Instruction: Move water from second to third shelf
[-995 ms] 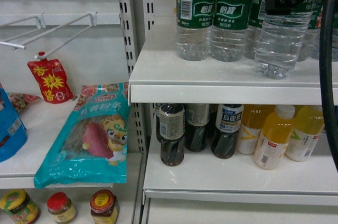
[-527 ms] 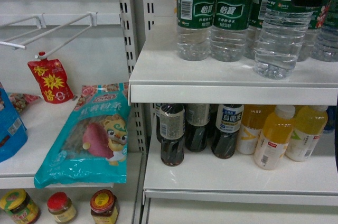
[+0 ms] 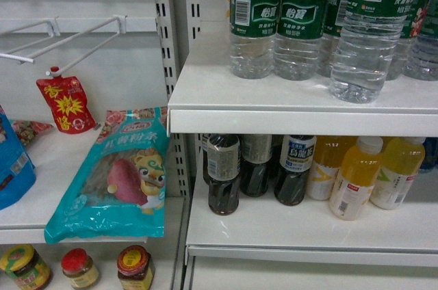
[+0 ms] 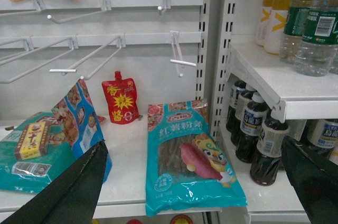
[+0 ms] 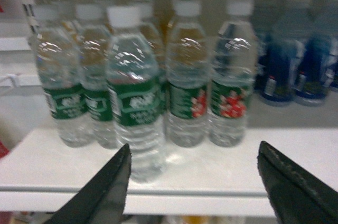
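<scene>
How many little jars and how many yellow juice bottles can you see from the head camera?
Small glass jars with coloured lids: 3
Yellow plastic juice bottles with white caps: 3
Total: 6

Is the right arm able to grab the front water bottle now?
Probably yes. The right gripper has its jaws wide open facing the front bottle, which stands ahead of the other bottles at the shelf edge, nothing between.

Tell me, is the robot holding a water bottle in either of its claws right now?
No. Both the left gripper and right gripper are open and empty; the water stands on its shelf, untouched.
</scene>
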Available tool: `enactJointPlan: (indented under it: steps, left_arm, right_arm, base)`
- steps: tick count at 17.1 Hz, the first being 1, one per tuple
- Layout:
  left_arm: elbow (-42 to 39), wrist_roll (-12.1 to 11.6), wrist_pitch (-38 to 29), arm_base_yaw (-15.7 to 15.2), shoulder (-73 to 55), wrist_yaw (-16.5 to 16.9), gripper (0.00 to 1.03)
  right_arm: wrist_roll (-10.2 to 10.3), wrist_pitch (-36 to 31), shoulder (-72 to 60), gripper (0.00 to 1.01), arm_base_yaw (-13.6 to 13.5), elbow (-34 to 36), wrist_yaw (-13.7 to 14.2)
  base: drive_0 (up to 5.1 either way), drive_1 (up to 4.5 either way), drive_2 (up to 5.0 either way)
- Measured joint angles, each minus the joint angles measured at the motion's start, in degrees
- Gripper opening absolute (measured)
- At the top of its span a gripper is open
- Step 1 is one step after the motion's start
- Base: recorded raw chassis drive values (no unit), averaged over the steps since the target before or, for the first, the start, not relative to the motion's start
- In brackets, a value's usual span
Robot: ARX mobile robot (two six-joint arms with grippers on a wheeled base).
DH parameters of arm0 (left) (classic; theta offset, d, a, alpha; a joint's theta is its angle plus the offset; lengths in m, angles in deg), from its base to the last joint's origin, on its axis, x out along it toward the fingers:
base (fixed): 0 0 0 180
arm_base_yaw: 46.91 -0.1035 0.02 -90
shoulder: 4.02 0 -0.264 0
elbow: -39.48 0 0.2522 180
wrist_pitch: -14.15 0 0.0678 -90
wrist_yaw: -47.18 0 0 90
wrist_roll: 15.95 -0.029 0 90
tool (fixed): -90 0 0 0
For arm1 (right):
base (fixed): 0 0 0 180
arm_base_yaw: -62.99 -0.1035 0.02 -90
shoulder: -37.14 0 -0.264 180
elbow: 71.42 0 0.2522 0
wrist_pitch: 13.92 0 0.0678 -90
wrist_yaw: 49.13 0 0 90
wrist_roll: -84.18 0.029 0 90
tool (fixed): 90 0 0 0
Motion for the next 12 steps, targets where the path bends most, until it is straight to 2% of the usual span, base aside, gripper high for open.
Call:
enactJointPlan:
  steps: [2, 3, 5, 6, 7, 12]
  left_arm:
    - [0.0, -0.02, 0.0, 0.0, 0.0, 0.02, 0.98]
    - [0.0, -0.02, -0.02, 0.0, 0.0, 0.02, 0.98]
    - [0.0, 0.0, -0.02, 0.0, 0.0, 0.0, 0.98]
    - [0.0, -0.02, 0.0, 0.0, 0.0, 0.02, 0.98]
    - [0.0, 0.0, -0.02, 0.0, 0.0, -0.02, 0.98]
    - [0.0, -0.02, -0.02, 0.0, 0.0, 0.02, 0.98]
  right_arm:
    - [-0.68, 3.23, 8.85, 0.53, 2.56, 7.39, -0.07]
    - [-1.03, 3.17, 12.33, 0.42, 2.99, 10.25, -0.9]
    - [-1.49, 2.29, 15.34, 0.24, 3.8, 12.26, -2.25]
    - [-1.62, 2.54, 17.22, 0.11, 7.23, 14.1, -6.43]
    - [-1.77, 2.93, 18.56, 0.01, 9.09, 15.61, -6.64]
    - [-1.62, 6.1, 26.77, 0.02, 8.85, 20.59, -7.3]
  base:
    - [0.0, 0.0, 0.0]
    - [0.0, 0.0, 0.0]
    - [0.0, 0.0, 0.0]
    - [0.0, 0.0, 0.0]
    - [0.0, 0.0, 0.0]
    - [0.0, 0.0, 0.0]
